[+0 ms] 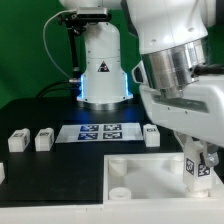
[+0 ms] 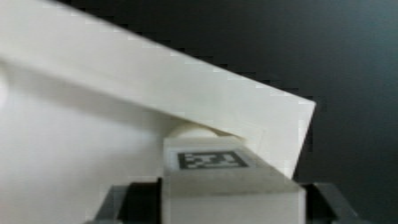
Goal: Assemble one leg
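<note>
Leg (image 2: 217, 165) gripped tight between the jaws, at the white plate's (image 2: 107, 110) corner.

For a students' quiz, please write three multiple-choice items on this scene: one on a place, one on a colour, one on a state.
1. The leg is: A at the white plate's corner; B at the plate's middle; C nowhere near the plate.
2. The plate is: A red; B white; C blue.
3. The claw is: A open; B out of view; C shut on the leg.
Answers: 1A, the wrist view shows the corner beside it; 2B, plainly white; 3C, it grips the leg's two sides.
</note>
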`<control>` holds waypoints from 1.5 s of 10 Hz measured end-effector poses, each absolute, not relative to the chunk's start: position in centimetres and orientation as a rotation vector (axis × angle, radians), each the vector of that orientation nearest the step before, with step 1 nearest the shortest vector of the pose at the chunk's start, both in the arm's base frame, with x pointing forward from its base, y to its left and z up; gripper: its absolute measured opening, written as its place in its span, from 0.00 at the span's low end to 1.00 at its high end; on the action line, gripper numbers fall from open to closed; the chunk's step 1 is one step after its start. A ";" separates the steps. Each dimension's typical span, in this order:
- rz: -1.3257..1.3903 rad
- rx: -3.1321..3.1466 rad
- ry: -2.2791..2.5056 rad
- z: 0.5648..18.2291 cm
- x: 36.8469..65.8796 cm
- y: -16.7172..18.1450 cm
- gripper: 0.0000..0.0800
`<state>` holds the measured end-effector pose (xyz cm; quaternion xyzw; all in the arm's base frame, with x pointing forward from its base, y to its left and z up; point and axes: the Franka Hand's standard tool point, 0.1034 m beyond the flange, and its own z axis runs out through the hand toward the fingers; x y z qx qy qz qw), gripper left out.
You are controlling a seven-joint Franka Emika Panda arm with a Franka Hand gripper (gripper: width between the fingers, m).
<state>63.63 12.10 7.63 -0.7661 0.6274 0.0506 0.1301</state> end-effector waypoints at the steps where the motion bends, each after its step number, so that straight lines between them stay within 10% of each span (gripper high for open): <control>1: 0.158 -2.186 1.862 7.6 63.7 12.0 0.38; 3: 0.166 -2.167 1.884 7.6 63.6 12.3 0.38; 4: 0.162 -2.188 1.859 7.6 63.6 12.3 0.58; 7: 0.102 -2.477 1.475 8.0 63.7 12.9 0.79; 15: -0.111 -2.988 0.006 8.3 64.1 12.8 0.81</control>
